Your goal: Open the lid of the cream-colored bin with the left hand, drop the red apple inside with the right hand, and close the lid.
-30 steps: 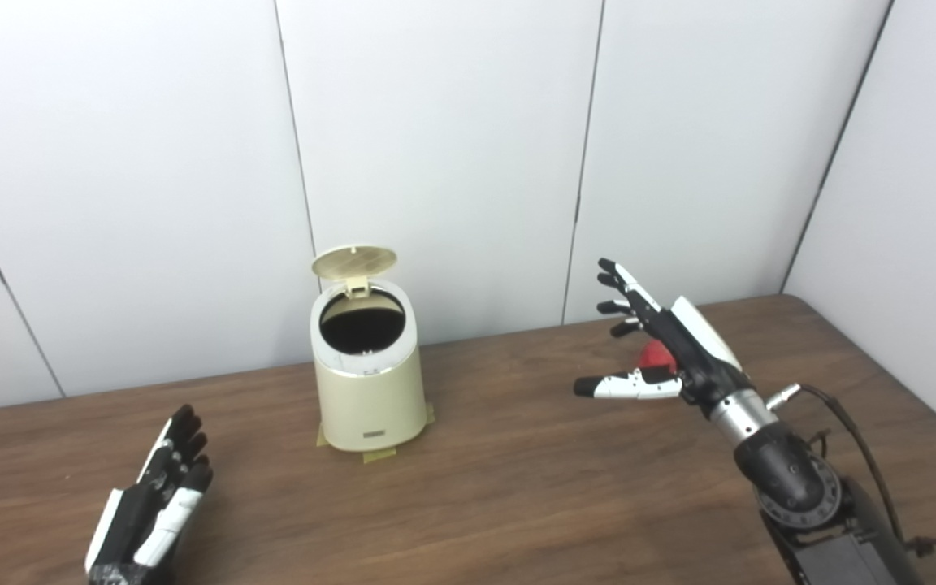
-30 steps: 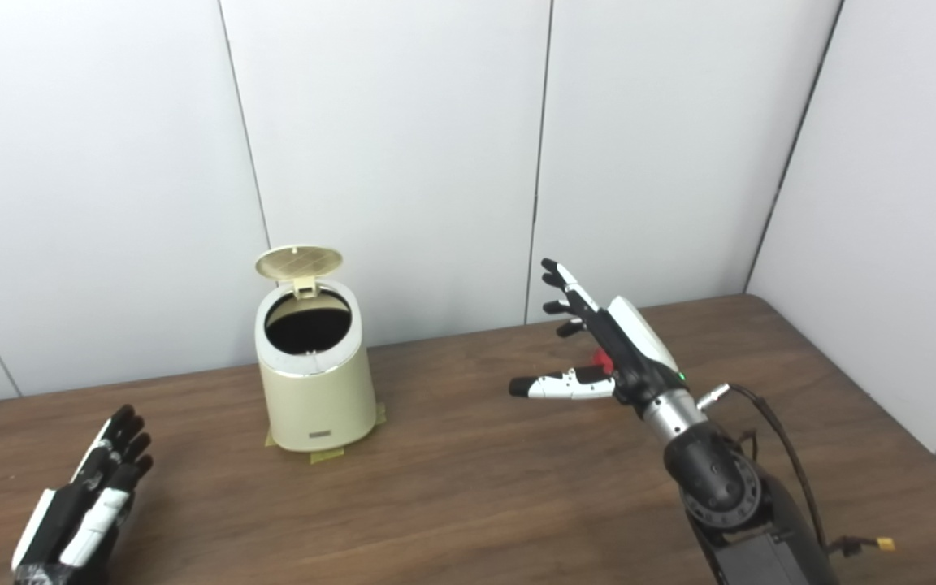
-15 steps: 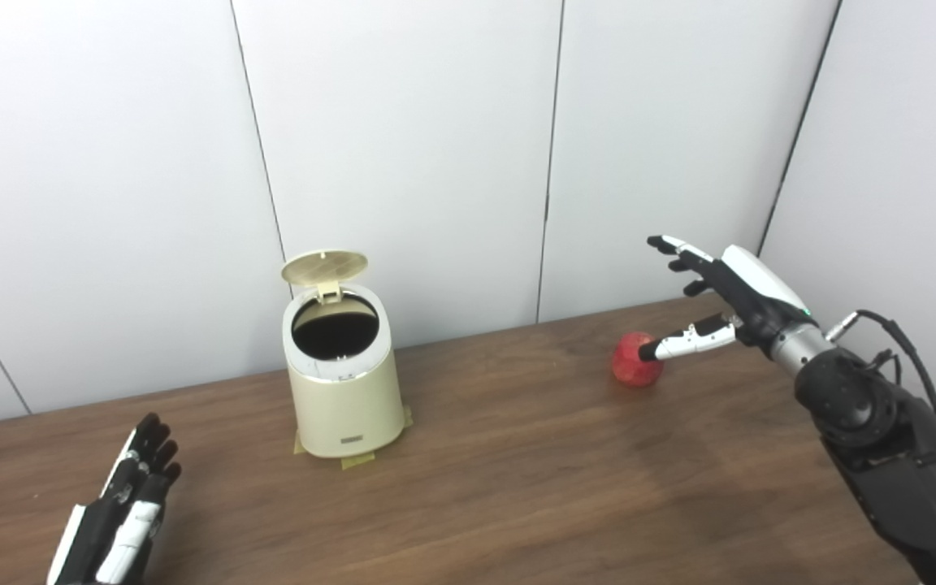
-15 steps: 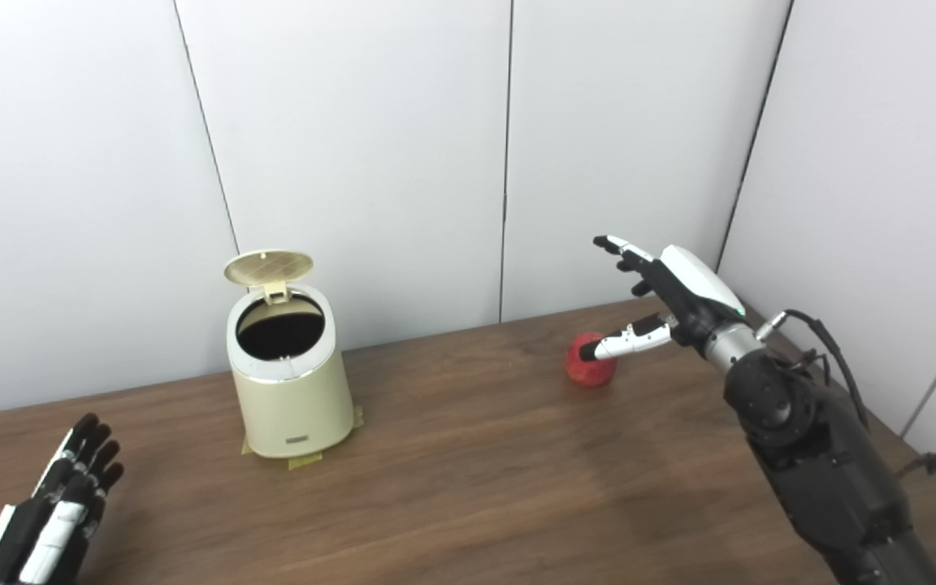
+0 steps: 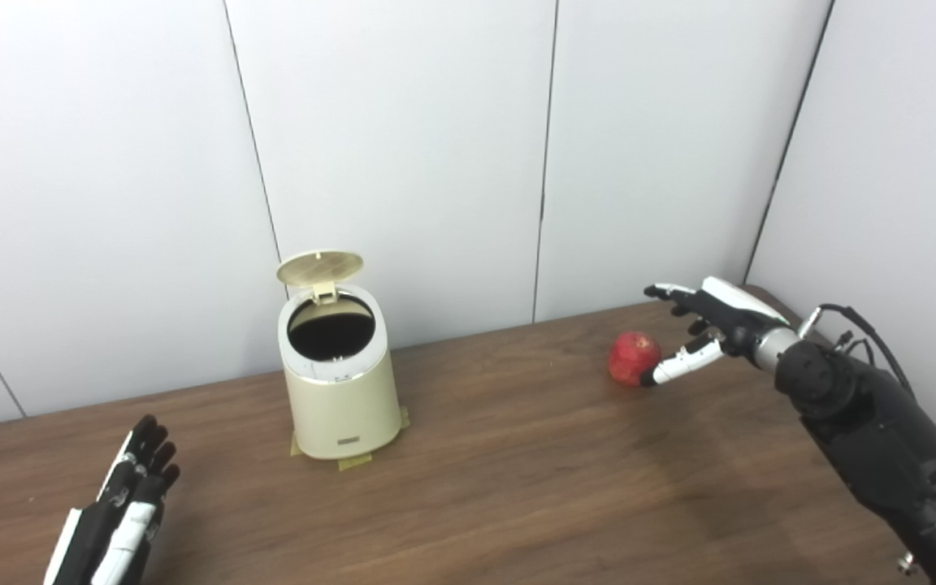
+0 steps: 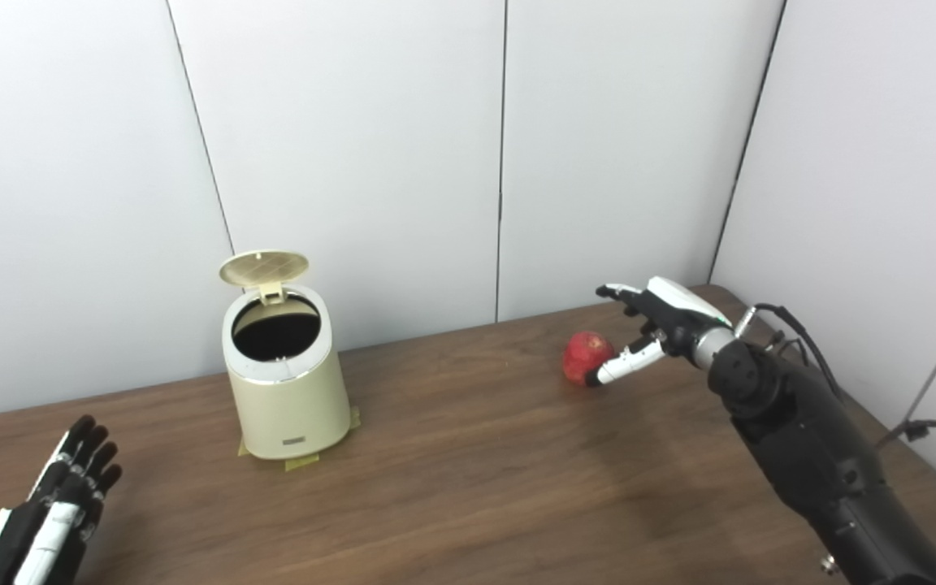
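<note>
The cream-colored bin (image 5: 342, 390) stands on the wooden table with its round lid (image 5: 319, 267) tipped up and back, so the dark inside shows. The red apple (image 5: 633, 357) lies on the table to the right. My right hand (image 5: 699, 325) is open just right of the apple, thumb at its near side and fingers spread above it, not closed on it. My left hand (image 5: 123, 512) is held open above the table at the lower left, away from the bin. The same scene shows in the right eye view, with the apple (image 6: 586, 357) and bin (image 6: 285, 382).
The table (image 5: 517, 487) meets white wall panels at the back and right. Tape tabs (image 5: 352, 462) hold the bin's base. A cable (image 5: 858, 321) runs by my right forearm. Bare wood lies between bin and apple.
My right hand has swung right past the apple and come down beside it, thumb now low at its side. The camera has shifted. The left hand stays put.
</note>
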Available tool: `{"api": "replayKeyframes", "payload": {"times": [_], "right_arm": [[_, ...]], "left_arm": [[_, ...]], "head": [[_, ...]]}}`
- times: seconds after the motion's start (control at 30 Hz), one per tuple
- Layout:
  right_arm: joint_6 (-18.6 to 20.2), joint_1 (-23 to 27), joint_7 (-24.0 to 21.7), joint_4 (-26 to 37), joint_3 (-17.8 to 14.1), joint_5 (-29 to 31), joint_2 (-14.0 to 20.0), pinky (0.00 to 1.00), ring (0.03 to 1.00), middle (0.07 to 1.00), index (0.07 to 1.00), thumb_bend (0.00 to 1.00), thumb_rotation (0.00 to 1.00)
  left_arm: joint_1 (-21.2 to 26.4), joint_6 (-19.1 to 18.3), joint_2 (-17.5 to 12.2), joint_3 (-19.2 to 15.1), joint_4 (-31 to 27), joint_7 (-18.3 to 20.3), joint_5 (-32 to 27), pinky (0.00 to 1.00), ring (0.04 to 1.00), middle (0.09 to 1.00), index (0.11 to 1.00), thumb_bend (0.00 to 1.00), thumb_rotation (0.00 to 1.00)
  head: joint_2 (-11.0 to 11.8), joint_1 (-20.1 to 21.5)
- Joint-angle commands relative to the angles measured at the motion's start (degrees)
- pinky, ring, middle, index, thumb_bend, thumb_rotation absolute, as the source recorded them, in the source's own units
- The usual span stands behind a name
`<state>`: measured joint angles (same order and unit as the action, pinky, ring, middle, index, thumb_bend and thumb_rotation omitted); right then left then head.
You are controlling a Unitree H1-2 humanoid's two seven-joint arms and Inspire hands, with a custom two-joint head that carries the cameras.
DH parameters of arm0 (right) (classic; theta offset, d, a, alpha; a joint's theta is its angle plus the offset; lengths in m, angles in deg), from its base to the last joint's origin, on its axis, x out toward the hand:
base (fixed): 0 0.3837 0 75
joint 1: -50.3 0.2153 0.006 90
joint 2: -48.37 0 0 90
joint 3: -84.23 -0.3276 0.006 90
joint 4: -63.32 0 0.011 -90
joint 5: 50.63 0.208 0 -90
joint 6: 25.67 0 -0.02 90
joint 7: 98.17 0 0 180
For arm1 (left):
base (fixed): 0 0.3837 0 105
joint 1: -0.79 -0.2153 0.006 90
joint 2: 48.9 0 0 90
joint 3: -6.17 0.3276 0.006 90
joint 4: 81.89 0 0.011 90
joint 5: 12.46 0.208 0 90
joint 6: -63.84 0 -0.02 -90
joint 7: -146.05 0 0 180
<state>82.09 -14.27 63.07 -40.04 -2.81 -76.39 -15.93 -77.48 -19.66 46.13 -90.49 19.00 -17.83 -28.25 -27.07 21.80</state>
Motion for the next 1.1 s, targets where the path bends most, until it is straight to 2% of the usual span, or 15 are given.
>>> {"api": "replayKeyframes", "payload": {"times": [0.0, 0.13, 0.23, 0.33, 0.7, 0.8, 0.83, 0.9, 0.97, 1.0, 1.07], "right_arm": [[-1.24, 3.94, 2.55, -1.44, -0.11, -0.49, 0.58, 0.77, 0.889, 0.938, 0.928, 0.82, 0.29], [-3.51, 4.64, 4.45, -4.86, 0.29, -0.05, -0.50, 0.78, 0.883, 0.926, 0.917, 0.82, 0.26], [-5.23, 5.13, 5.55, -7.50, 0.13, 1.08, -1.61, 0.80, 0.892, 0.925, 0.916, 0.84, 0.27], [-6.99, 5.80, 6.12, -10.12, 0.44, 1.38, -2.12, 0.77, 0.877, 0.924, 0.916, 0.85, 0.30], [-8.93, 6.74, 8.11, -13.58, 3.19, -0.11, -3.64, 0.74, 0.846, 0.907, 0.910, 0.85, 0.35], [-9.20, 7.06, 7.81, -14.02, 3.69, 0.29, -4.00, 0.70, 0.827, 0.906, 0.907, 0.86, 0.35], [-9.38, 7.18, 7.72, -14.29, 3.81, 0.50, -4.02, 0.66, 0.795, 0.894, 0.903, 0.86, 0.33], [-9.34, 7.30, 7.50, -14.20, 4.25, 0.42, -4.01, 0.64, 0.759, 0.836, 0.874, 0.85, 0.30], [-9.19, 7.11, 7.49, -13.31, 4.56, 0.27, -3.97, 0.59, 0.681, 0.745, 0.787, 0.80, 0.23], [-8.52, 6.84, 7.41, -12.14, 4.63, 0.14, -4.05, 0.49, 0.563, 0.619, 0.714, 0.68, 0.12], [-8.32, 6.61, 8.15, -11.74, 4.60, -0.02, -4.43, 0.37, 0.413, 0.472, 0.564, 0.56, 0.02]], "left_arm": [[1.17, 0.20, -0.41, 0.03, -2.20, 0.10, -0.60, 1.00, 1.000, 1.000, 1.000, 0.85, 0.60], [0.89, -1.07, -0.24, -0.13, -3.04, 0.24, -1.38, 1.00, 1.000, 1.000, 1.000, 0.84, 0.59], [0.55, -1.13, -0.29, 0.01, -3.65, -0.13, -0.50, 1.00, 1.000, 1.000, 1.000, 0.85, 0.59], [0.44, -1.60, -0.56, 0.14, -4.07, -0.48, 0.22, 1.00, 1.000, 1.000, 1.000, 0.84, 0.60], [0.26, -3.19, -0.74, 0.21, -4.58, -1.00, 0.95, 1.00, 1.000, 1.000, 1.000, 0.86, 0.61], [0.22, -3.10, -0.64, 0.19, -4.60, -0.99, 0.88, 1.00, 1.000, 1.000, 1.000, 0.87, 0.60], [0.21, -2.99, -0.67, 0.22, -4.56, -0.93, 0.92, 1.00, 1.000, 1.000, 1.000, 0.87, 0.60], [0.18, -2.83, -0.73, 0.25, -4.46, -0.75, 0.83, 1.00, 1.000, 1.000, 1.000, 0.85, 0.60], [0.09, -3.04, -0.68, 0.20, -4.64, -0.71, 0.58, 1.00, 1.000, 1.000, 1.000, 0.85, 0.60], [0.05, -3.06, -0.70, 0.22, -4.72, -0.76, 0.68, 1.00, 1.000, 1.000, 1.000, 0.85, 0.60], [0.06, -2.97, -0.81, 0.28, -4.58, -0.61, 0.72, 1.00, 1.000, 1.000, 1.000, 0.86, 0.60]], "head": [[-0.05, 0.02], [-0.28, -0.38], [-0.48, -0.44], [-0.58, -0.43], [-1.35, -1.25], [-1.49, -1.35], [-1.54, -1.39], [-1.62, -1.41], [-1.71, -1.52], [-1.80, -1.62], [-1.80, -1.62]]}}
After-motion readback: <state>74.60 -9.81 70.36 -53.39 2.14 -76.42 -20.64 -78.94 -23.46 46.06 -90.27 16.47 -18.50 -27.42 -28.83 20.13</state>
